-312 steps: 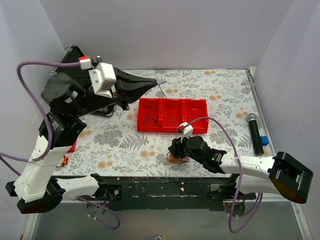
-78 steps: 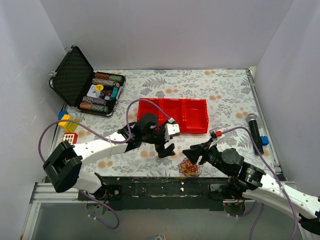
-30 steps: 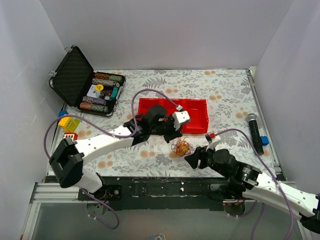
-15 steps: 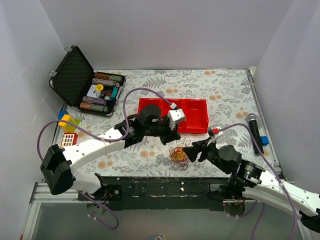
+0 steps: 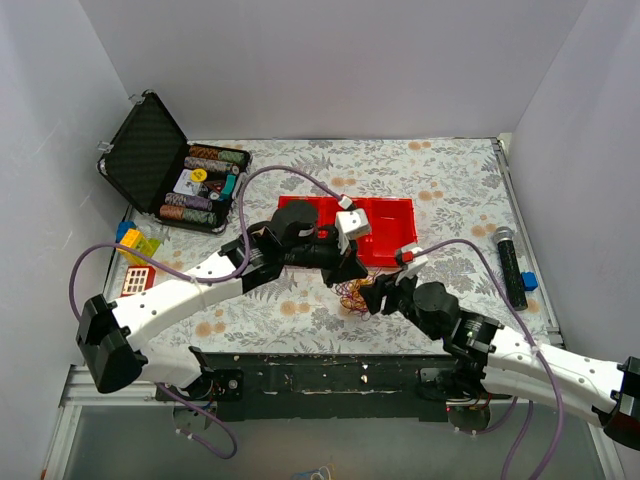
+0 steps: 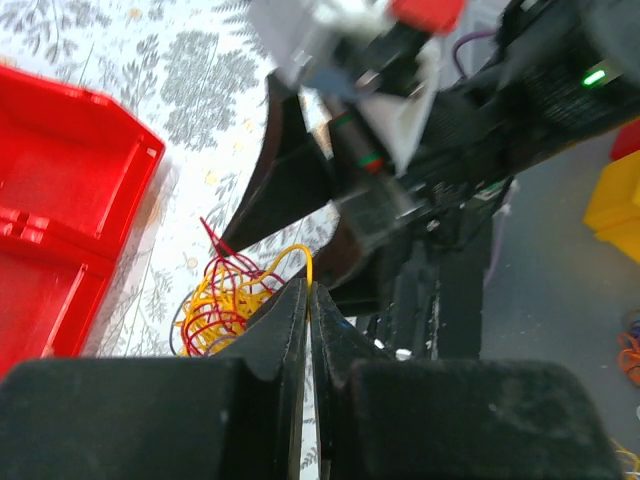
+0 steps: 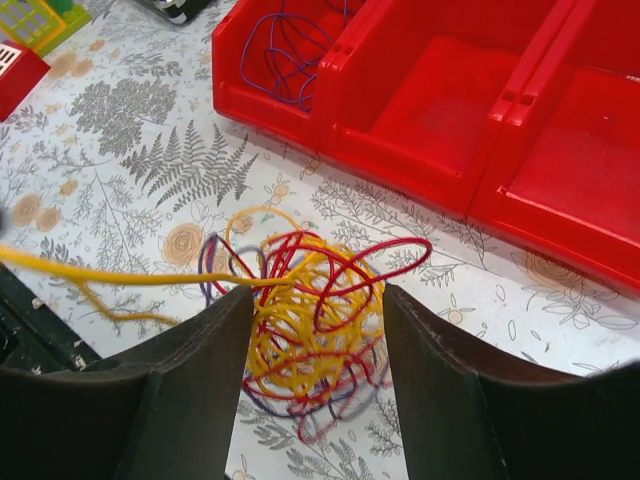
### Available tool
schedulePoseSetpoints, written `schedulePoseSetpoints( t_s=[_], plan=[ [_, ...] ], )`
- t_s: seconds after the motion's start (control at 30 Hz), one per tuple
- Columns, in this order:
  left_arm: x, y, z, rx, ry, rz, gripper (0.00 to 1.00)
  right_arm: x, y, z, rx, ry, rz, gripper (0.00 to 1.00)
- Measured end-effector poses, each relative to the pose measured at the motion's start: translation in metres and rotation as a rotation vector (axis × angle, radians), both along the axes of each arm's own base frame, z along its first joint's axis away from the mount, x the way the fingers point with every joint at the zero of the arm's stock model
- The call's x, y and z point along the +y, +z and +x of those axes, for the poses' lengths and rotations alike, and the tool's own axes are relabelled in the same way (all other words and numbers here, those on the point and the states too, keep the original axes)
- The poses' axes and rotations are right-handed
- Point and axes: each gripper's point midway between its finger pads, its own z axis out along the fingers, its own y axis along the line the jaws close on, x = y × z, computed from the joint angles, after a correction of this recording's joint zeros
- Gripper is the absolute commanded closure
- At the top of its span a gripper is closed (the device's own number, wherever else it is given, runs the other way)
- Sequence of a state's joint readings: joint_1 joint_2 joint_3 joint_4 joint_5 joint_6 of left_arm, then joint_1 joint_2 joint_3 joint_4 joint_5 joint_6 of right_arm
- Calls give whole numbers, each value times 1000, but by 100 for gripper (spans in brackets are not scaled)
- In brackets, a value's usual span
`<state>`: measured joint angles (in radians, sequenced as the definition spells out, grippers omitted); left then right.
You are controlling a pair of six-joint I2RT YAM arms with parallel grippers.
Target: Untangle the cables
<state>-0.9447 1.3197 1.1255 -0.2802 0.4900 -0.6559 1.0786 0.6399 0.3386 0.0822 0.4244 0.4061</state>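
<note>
Left gripper point(image 6: 308, 288) clamping shut on thin yellow wire strand point(image 7: 100, 277), stretching it tight out of wiry yellow, red and purple bunch of cables point(image 7: 315, 330). Right gripper point(image 7: 318, 300) standing wide apart around bunch, likely for pinning it.

Stretches the left arm point(image 5: 190, 292) rightward, left gripper point(image 6: 308, 292) pinched tight on a yellow strand of the cables point(image 7: 310, 325); reaches the right arm point(image 5: 520, 352) leftward, right gripper point(image 7: 317, 296) spread wide, tips angled down.
</note>
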Motion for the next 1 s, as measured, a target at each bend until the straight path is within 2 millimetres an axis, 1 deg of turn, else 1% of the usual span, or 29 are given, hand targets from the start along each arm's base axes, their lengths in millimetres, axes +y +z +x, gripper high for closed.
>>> schedulePoseSetpoints(
  t_s=[0.1, 0.2, 0.27, 0.37, 0.43, 0.47, 0.5, 0.57, 0.73, 0.8, 0.9, 1.0],
  plan=[
    [-4, 23, -6, 9, -29, -48, 100, 4, 0, 8, -15, -23, -2, 39],
    [-7, 40, -11, 15, -54, -87, 100, 8, 0, 12, -19, -34, -9, 39],
    [-8, 47, -13, 19, -67, -102, 100, 11, 5, 13, -29, -34, 9, 39],
    [-8, 51, -15, 23, -74, -108, 100, 13, 10, 14, -37, -34, 33, 40],
    [-8, 60, -14, 15, -73, -118, 100, 14, 9, 13, -26, -33, 46, 41],
    [-9, 68, -13, 4, -71, -127, 100, 15, 6, 12, -18, -30, 49, 41],
    [-10, 79, -12, -15, -69, -144, 100, 15, 0, 11, -5, -27, 51, 41],
    [-11, 108, -8, -68, -60, -183, 100, 13, -17, 7, 32, -24, 47, 41],
    [-6, 196, 1, -263, -27, -329, 100, -1, -76, -10, 145, -18, -28, 42],
    [-2, 222, 3, -328, -12, -375, 100, -7, -94, -16, 186, -17, -50, 42],
    [4, 254, 9, -418, 26, -428, 100, -9, -106, -21, 223, -20, -56, 42],
    [7, 282, 15, -493, 62, -476, 100, -7, -106, -22, 238, -18, -42, 41]
  ],
)
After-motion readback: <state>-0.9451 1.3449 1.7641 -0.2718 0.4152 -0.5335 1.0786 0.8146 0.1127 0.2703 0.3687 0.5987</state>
